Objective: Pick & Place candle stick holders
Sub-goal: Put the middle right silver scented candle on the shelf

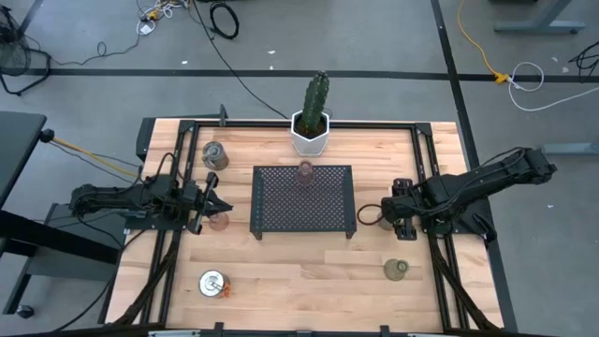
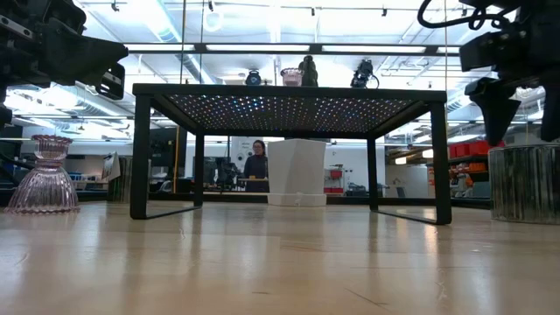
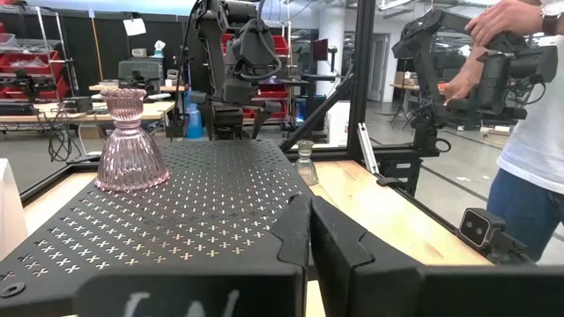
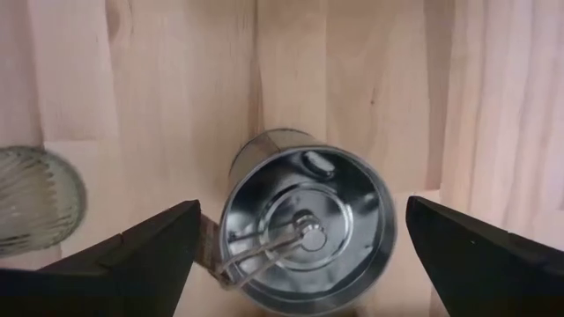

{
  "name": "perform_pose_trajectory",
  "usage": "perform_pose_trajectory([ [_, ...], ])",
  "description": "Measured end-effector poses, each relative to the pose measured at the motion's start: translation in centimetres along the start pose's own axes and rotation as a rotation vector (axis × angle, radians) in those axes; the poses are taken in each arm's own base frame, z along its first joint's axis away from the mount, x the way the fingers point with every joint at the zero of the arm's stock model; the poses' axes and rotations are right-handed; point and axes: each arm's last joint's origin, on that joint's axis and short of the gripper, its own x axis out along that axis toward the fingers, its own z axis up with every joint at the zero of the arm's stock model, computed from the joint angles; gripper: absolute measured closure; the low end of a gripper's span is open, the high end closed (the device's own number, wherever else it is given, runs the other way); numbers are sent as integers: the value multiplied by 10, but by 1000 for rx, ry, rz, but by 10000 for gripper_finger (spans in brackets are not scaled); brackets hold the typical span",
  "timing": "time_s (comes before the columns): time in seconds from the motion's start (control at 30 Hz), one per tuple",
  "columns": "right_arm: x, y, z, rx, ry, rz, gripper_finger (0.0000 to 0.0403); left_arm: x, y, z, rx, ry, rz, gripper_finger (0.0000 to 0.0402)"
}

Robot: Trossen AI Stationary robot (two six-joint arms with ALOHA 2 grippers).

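My right gripper [image 4: 304, 264] is open over a shiny silver holder [image 4: 304, 229], which stands upright on the table [image 1: 369, 215]. Its fingers stand on either side of the holder, apart from it; the low view shows them above it [image 2: 525, 184]. My left gripper [image 3: 308, 238] is shut and empty at the left side of the black mesh tray [image 1: 304, 199]. A pinkish glass holder [image 3: 130, 141] stands on the tray's far part. Another pinkish holder [image 1: 218, 221] stands on the table by my left gripper. A greenish glass holder [image 1: 397, 270] stands near right.
Two more silver holders stand on the table's left side, one far [image 1: 214, 155] and one near [image 1: 213, 283]. A white pot with a cactus [image 1: 312, 131] stands behind the tray. A person [image 3: 529, 132] stands beyond the table's near side.
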Motion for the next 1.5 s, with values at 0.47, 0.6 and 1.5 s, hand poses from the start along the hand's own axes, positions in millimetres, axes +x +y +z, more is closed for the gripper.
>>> perform_pose_trajectory([
  [0.47, 12, 0, -6, 47, 22, -15, 4, 0, 0, 0, 0, 0, 0, 383],
  [0.6, 12, 0, -6, 51, 23, -13, 4, 0, 0, 0, 0, 0, 0, 383],
  [1.5, 25, 0, -8, 234, 28, 33, 5, 0, 0, 0, 0, 0, 0, 383],
])
